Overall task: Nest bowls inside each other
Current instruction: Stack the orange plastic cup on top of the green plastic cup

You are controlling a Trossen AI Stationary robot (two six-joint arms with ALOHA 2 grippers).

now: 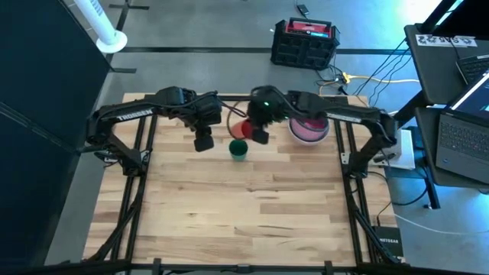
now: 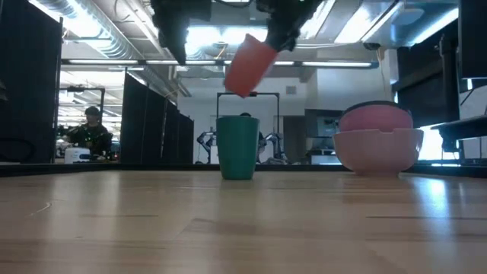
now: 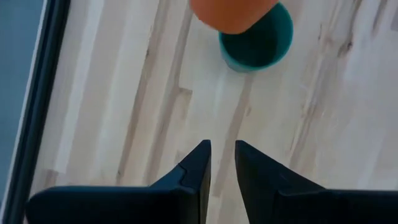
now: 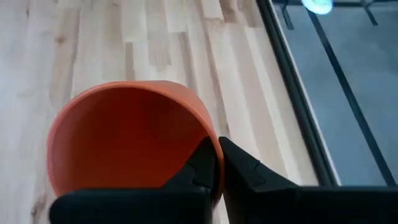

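Orange cup [image 4: 124,137] in right end effector [image 4: 217,163]

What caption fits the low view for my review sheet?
Right gripper holds a tilted orange cup by its rim above an upright teal cup; stacked pink bowls sit apart.

From the low view you see both arms cut off at the frame's top, and the person [image 2: 90,129] in the far room is plainly visible. In the left wrist view, the orange cup [image 3: 233,14] is cropped and hides part of the teal cup's [image 3: 261,43] rim. Overhead, the right arm covers part of the stacked pink bowls [image 1: 309,130].
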